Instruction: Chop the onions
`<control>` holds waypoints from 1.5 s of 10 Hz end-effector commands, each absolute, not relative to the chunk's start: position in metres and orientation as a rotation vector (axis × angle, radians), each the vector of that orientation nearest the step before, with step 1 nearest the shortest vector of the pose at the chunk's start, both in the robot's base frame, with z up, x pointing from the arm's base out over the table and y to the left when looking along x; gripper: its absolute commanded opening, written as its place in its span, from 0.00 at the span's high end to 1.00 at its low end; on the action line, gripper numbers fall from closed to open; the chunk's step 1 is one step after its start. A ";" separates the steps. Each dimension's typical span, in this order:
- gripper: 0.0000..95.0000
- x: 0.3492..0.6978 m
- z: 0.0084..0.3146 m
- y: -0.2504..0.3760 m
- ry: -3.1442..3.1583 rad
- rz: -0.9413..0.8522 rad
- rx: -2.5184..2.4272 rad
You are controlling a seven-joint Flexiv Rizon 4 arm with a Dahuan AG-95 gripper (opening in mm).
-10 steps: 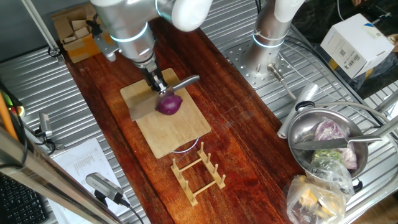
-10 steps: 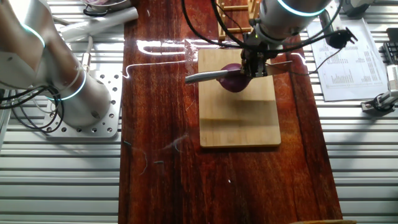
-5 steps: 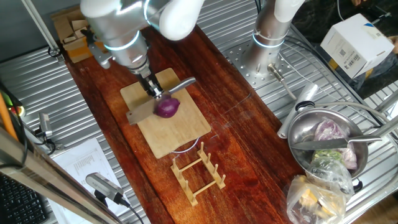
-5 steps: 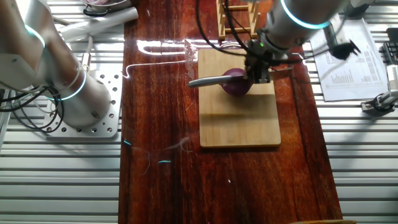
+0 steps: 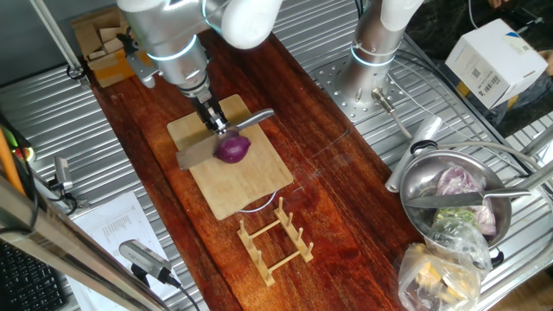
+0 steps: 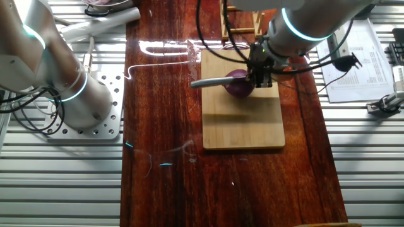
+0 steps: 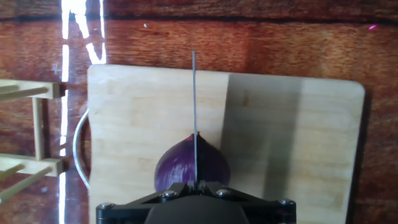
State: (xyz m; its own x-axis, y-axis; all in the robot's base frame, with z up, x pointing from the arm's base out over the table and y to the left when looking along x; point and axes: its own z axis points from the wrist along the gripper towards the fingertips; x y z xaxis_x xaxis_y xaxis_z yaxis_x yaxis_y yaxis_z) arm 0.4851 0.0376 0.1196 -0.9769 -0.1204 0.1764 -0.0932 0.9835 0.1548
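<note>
A small dark purple red onion [image 5: 232,149] sits on the bamboo board [image 5: 242,181]; it also shows in the other fixed view [image 6: 240,85] and the hand view [image 7: 177,167]. My gripper [image 5: 216,126] is shut on a knife, just above the onion. The grey blade [image 5: 194,152] lies across the onion's top, the handle [image 5: 253,116] pointing the other way. In the hand view the blade [image 7: 194,99] appears edge-on, running over the middle of the onion. My gripper [image 6: 261,79] sits beside the onion in the other fixed view.
A wooden rack [image 5: 275,240] stands just past the board's near end. A metal bowl [image 5: 454,194] with pale leafy vegetable and a plastic bag [image 5: 441,268] are at the right. A second arm's base [image 5: 367,73] and a box [image 5: 492,60] stand behind.
The arm with the knife moved down slightly over the onion. The blade stays on the onion's top. The onion has barely moved.
</note>
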 end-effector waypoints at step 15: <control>1.00 0.487 0.088 0.026 -2.907 -0.216 0.193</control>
State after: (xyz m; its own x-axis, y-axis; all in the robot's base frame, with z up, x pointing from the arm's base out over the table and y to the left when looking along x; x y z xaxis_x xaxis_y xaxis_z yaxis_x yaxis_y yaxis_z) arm 0.4902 0.0229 0.1125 -0.9680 -0.1450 0.2050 -0.1113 0.9796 0.1676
